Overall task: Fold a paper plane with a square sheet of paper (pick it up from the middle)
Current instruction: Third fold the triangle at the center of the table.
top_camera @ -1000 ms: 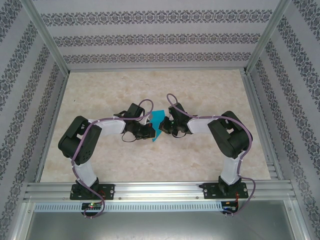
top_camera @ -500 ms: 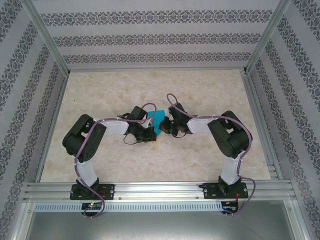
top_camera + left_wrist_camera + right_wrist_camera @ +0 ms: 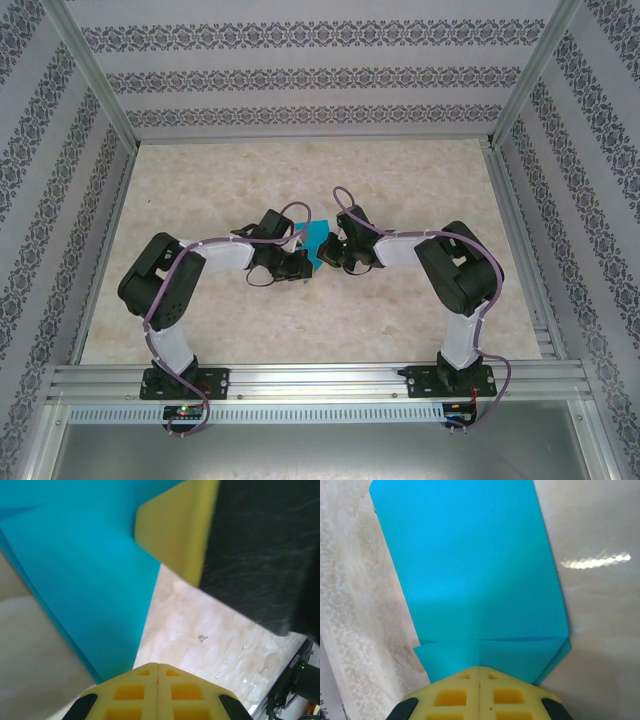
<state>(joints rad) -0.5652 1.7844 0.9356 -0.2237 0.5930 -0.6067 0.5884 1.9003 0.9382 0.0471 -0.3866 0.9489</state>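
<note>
The turquoise-blue sheet of paper is folded into layers and hangs between the two grippers over the middle of the table. My right gripper is shut on its near edge. The paper fans out ahead of the jaws, with a cross crease and stacked flaps. My left gripper is shut with its pads pressed together. The paper runs past its left finger, and no paper shows in the seam. One yellow finger of the right gripper sits just ahead of it. From above, the left gripper and right gripper nearly touch.
The beige marbled tabletop is fenced by aluminium posts and patterned walls. A metal rail at the near edge carries both arm bases. Purple cables loop over both wrists.
The left arm's elbow swung right and then back, and its gripper ended closer to the paper. The paper's lower tip, seen below the grippers earlier, is now mostly hidden. The right arm held still.
</note>
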